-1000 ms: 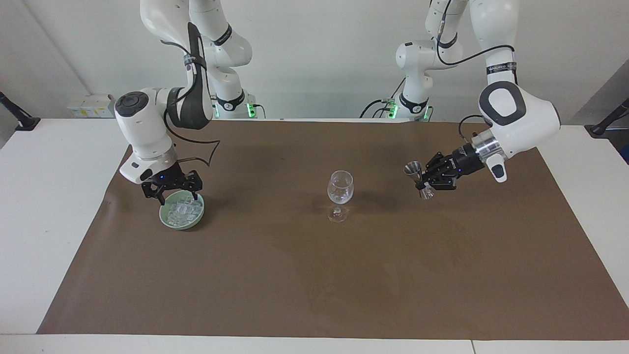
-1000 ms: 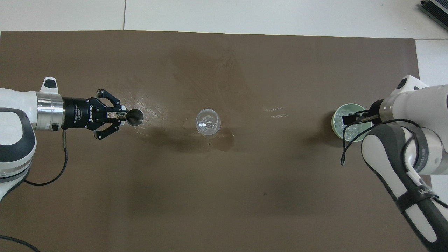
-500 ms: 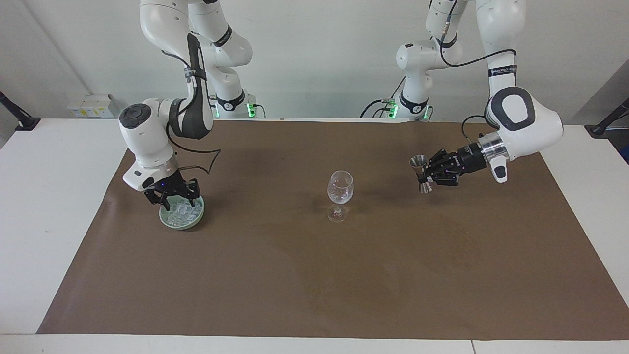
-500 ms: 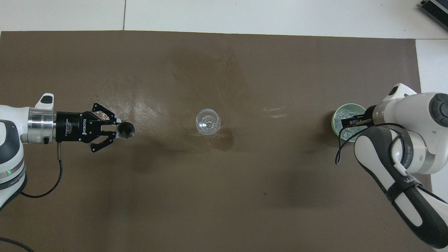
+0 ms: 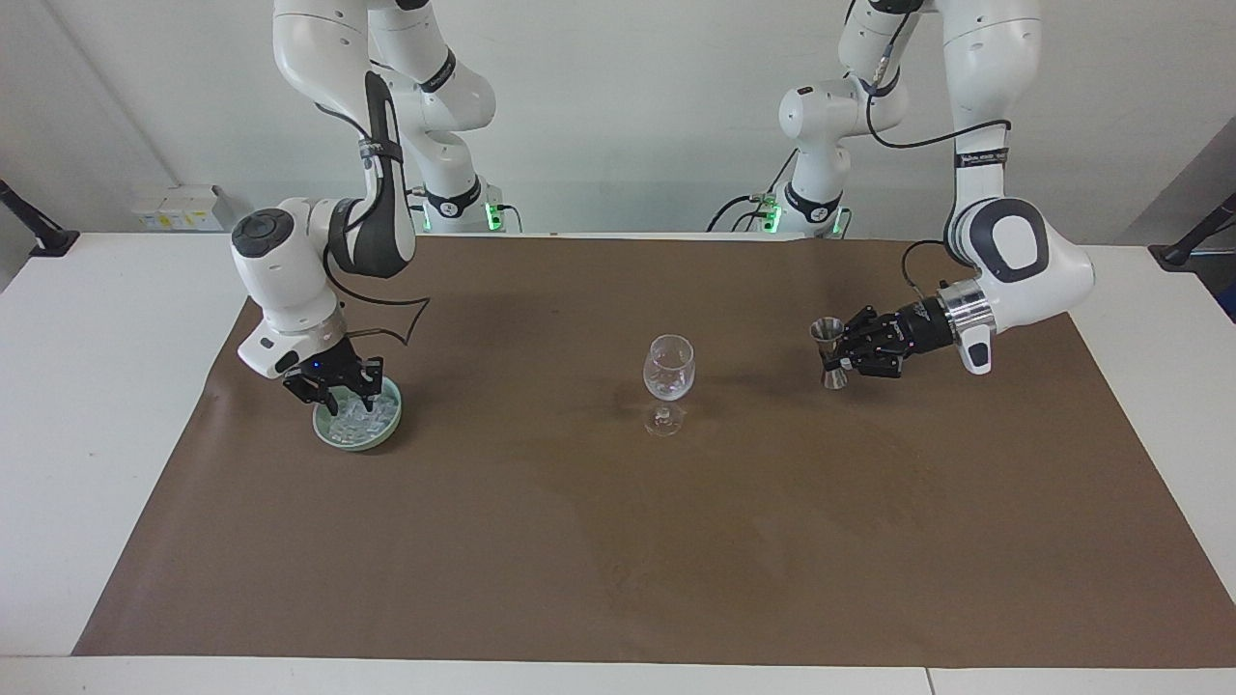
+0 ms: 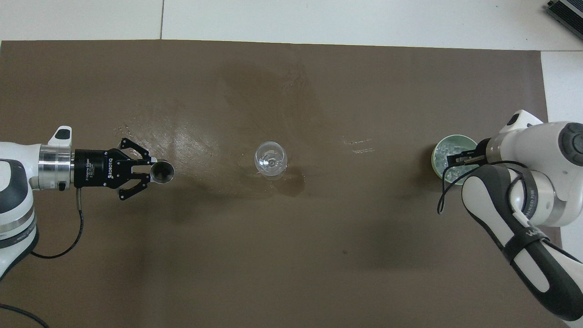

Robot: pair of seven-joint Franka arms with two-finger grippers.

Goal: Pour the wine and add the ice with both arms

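"robotiq" on the left pincer (image 6: 145,169)

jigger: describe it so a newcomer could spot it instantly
Start at the stemmed glass mid-mat and go toward the left arm's end of the table. There the left gripper holds the jigger upright: a small silver hourglass-shaped double cone, the only metal item among glass and green bowl.

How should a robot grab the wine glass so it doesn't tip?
Probably from the side, fingers level, around the lower bowl of the wine glass. It stands upright on a thin stem and small foot, and the rim is open and wide, so coming from above gives nothing firm to pinch.
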